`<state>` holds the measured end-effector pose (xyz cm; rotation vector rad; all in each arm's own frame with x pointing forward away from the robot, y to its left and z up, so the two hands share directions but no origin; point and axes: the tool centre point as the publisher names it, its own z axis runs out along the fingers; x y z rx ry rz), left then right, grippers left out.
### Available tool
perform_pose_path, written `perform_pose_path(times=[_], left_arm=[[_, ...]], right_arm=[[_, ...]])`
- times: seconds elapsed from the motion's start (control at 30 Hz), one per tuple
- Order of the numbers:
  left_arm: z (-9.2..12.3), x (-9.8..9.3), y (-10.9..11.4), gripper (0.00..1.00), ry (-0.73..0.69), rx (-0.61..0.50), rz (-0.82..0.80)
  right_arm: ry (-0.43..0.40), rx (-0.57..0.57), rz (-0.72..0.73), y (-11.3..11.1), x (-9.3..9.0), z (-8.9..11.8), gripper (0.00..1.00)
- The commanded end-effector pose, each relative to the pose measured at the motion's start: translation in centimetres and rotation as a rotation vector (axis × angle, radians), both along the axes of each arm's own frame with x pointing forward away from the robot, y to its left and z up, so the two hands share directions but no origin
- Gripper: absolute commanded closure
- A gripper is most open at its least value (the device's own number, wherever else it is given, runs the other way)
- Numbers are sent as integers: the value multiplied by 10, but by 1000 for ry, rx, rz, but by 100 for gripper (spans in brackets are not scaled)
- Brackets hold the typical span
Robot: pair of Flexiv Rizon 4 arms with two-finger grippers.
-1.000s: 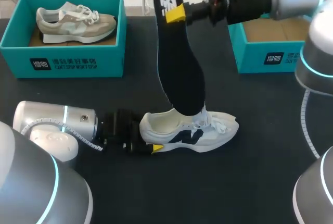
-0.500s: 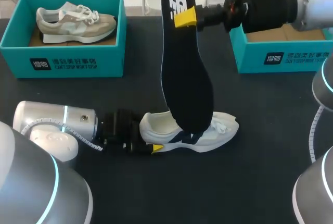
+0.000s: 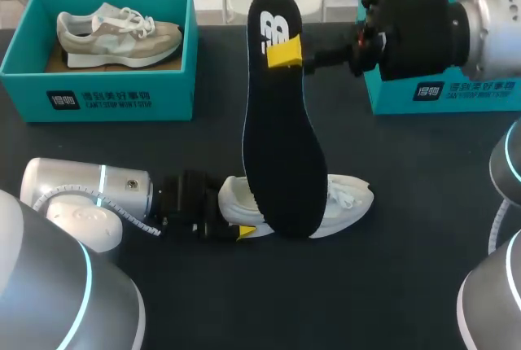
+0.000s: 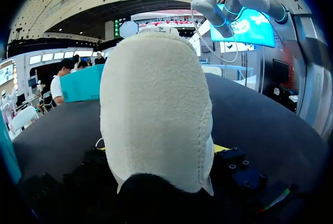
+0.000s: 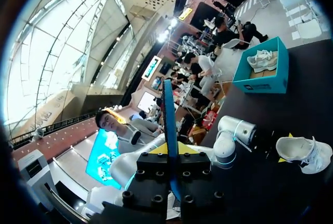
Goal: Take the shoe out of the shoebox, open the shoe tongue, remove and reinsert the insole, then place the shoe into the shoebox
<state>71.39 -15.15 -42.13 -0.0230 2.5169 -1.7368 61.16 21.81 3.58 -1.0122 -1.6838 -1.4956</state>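
Black matte table (image 3: 407, 277), bright even light, soft faint shadows

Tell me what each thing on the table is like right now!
Insole: out of the shoe, held up above the table.
White shoe: on the table, heel gripped.
Right jaws: shut on the insole.
Left jaws: shut on the white shoe.
Left shoebox: open, with a shoe inside.
Beige shoe: resting in the left shoebox.
Right shoebox: open; inside mostly hidden by the arm.
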Motion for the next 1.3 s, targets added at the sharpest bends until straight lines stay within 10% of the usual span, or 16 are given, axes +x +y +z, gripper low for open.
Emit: perform_pose_path(times=[0.03, 0.43, 0.47, 0.5, 1.3], left_arm=[[-4, 1, -2, 100, 0, 3, 1], [-4, 1, -2, 100, 0, 3, 1], [-2, 2, 1, 31, 4, 7, 8], [0, 2, 3, 0, 22, 3, 7], [27, 0, 24, 0, 120, 178, -48]], right_arm=[[-4, 21, -57, -6, -12, -3, 100], [-4, 21, -57, -6, -12, -3, 100], [-4, 21, -57, -6, -12, -3, 100], [-4, 21, -57, -6, -12, -3, 100], [-4, 21, -57, -6, -12, -3, 100]])
